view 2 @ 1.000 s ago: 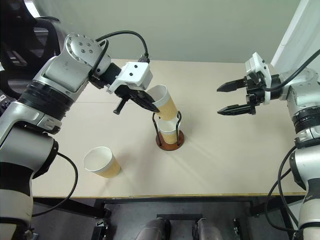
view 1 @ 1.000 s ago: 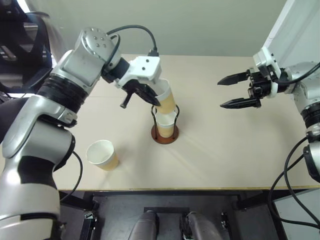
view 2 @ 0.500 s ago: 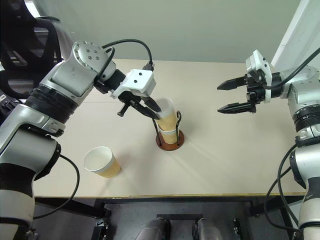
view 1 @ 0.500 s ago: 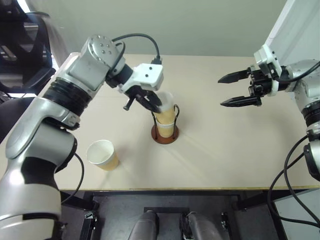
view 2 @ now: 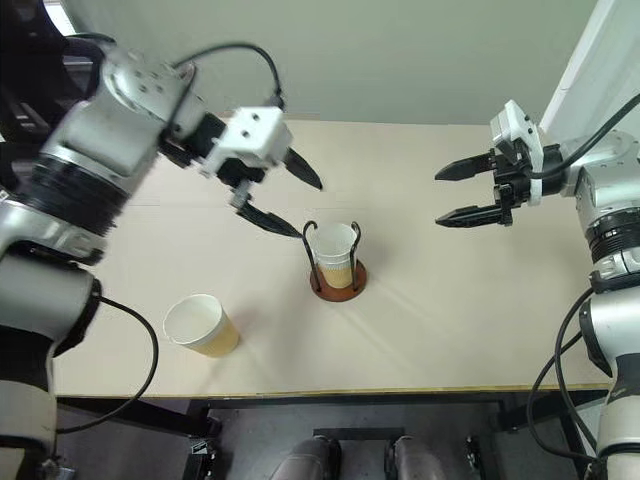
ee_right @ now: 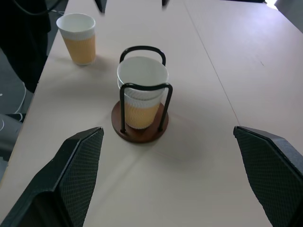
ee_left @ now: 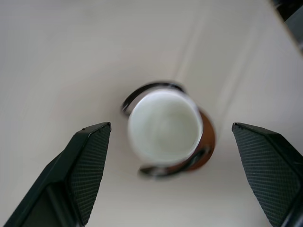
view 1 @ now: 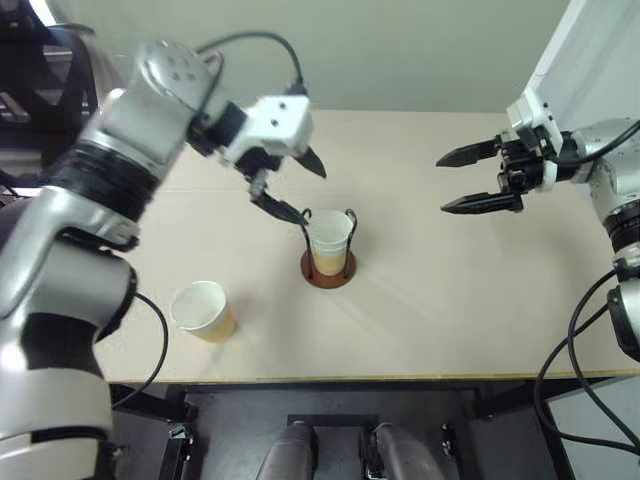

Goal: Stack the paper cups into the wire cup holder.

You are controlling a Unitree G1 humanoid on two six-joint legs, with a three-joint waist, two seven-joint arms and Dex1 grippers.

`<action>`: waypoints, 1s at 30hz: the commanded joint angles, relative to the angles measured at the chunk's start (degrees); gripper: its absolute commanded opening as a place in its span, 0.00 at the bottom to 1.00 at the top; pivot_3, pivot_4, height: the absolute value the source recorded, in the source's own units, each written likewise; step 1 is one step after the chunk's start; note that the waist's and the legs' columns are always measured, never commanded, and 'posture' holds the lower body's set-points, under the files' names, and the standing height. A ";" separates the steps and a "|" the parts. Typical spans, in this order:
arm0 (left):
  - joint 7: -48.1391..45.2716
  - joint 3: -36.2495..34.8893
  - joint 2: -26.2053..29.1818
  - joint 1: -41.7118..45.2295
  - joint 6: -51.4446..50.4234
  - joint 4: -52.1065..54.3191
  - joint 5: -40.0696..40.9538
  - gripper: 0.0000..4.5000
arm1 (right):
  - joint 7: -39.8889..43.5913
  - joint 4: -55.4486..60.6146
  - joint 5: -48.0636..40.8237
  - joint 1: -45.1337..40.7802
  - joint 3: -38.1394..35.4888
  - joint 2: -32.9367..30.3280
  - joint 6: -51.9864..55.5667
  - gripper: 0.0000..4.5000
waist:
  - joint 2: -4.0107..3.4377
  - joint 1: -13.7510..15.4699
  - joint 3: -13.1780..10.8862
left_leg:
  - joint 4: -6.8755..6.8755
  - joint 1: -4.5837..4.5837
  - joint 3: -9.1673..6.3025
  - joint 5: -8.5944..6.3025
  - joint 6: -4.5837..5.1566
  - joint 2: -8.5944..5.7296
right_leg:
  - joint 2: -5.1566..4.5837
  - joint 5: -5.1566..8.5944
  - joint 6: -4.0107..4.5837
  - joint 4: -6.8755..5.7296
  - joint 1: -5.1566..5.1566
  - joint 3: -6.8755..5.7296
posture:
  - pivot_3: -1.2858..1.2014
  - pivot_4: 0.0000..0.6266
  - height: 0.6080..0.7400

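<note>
- Pale beige table [view 1: 450, 300] under a plain grey-green wall; white panel at far right; dark chair at far left.
- Wire cup holder [view 1: 329, 268] near table centre: round reddish-brown base, two thin black upright loops.
- Two paper cups nested in holder, upright, between the loops; top cup [view 1: 329, 232] white inside and at rim, tan-yellow band of the lower cup [ee_right: 138, 112] visible just above the base.
- Second rim line visible just under the top rim in right wrist view, so stack reads as two.
- Third paper cup [view 1: 205, 310] upright on table, well apart from holder, toward robot's left and nearer the front edge; mouth open, white inside, tan-yellow lower outside.
- Left gripper [view 1: 299, 187] above and just to robot's left of holder, angled down toward it; black fingers [view 1: 278, 209] spread wide, nothing between them, lower fingertip close to nearest wire loop, contact not clear.
- Left wrist view looks straight into top cup [ee_left: 164, 126], both fingers well clear on either side.
- Right gripper [view 1: 474, 179] raised over robot's right part of table, pointing toward centre, well apart from holder; fingers [view 1: 480, 204] spread wide and empty.
</note>
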State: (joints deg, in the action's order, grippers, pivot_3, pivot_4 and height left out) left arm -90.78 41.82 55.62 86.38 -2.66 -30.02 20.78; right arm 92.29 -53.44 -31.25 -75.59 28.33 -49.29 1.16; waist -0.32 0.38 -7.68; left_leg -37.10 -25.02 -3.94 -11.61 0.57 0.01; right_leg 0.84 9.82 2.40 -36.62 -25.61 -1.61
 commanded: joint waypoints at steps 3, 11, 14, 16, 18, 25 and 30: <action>-1.72 4.30 14.06 -0.40 -2.21 16.14 3.07 0.99 | 0.21 1.79 -0.81 -2.04 0.69 -1.80 1.30 1.00 | -0.05 -0.13 0.02 | 0.09 0.03 -0.02 -0.02 -0.02 0.03 | 0.03 0.04 0.01 0.14 0.02 0.00 | 0.52 0.24 1.00; -1.72 5.36 30.40 -8.03 -8.68 35.64 7.01 0.99 | 0.21 1.71 -1.56 -2.93 2.74 -1.51 2.18 1.00 | -0.10 -0.32 0.00 | 0.01 -0.05 -0.06 -0.03 0.10 0.02 | 0.01 0.36 0.56 0.24 0.03 0.01 | 0.52 0.24 1.00; -1.72 4.13 36.70 -14.42 -4.21 40.67 2.49 0.99 | 0.21 0.69 -1.41 -3.44 2.67 -0.78 1.57 1.00 | -0.12 -0.65 0.00 | 0.01 0.00 -0.04 -0.04 0.08 0.02 | 0.00 0.42 0.65 0.24 0.04 0.02 | 0.52 0.24 1.00; -1.72 2.08 38.57 -17.89 -2.36 41.77 -0.25 0.99 | 0.21 -0.75 -0.76 -3.91 2.21 0.00 0.29 1.00 | -0.12 -0.70 0.00 | 0.02 0.04 -0.04 -0.03 0.05 0.04 | 0.01 0.46 0.72 0.17 0.03 0.01 | 0.52 0.24 1.00; -1.72 -0.36 38.95 -20.49 -2.75 42.32 -1.27 0.99 | 0.21 -1.91 -0.59 -4.52 2.08 0.54 -0.18 1.00 | -0.12 -0.65 0.00 | 0.01 0.05 -0.08 0.02 -0.01 0.04 | 0.01 0.49 0.77 0.05 0.01 0.01 | 0.52 0.24 1.00; -1.72 -7.77 38.92 -27.72 -5.80 43.53 -1.00 0.99 | 0.21 2.30 -5.28 -2.12 4.75 -0.44 -1.61 1.00 | -0.12 -0.70 0.00 | 0.00 0.06 -0.07 0.08 -0.10 0.03 | -0.01 0.60 0.94 -0.12 -0.03 0.02 | 0.52 0.24 1.00; -1.72 -11.51 39.50 -31.56 -6.74 44.16 -0.87 0.99 | 0.21 8.39 -9.33 0.68 10.64 -3.14 -4.81 1.00 | -0.12 -0.71 0.00 | 0.04 0.07 -0.08 0.01 -0.20 0.04 | 0.00 0.63 0.99 -0.19 -0.06 0.02 | 0.52 0.24 1.00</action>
State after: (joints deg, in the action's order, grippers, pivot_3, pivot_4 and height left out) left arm -90.83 33.33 93.77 54.65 -8.94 13.50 19.94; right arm 92.29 -47.50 -38.39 -74.20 37.89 -51.07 -2.25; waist -0.43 -0.33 -7.68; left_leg -37.06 -24.95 -4.01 -11.63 0.34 0.06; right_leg 0.84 10.45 3.40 -36.81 -25.70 -1.60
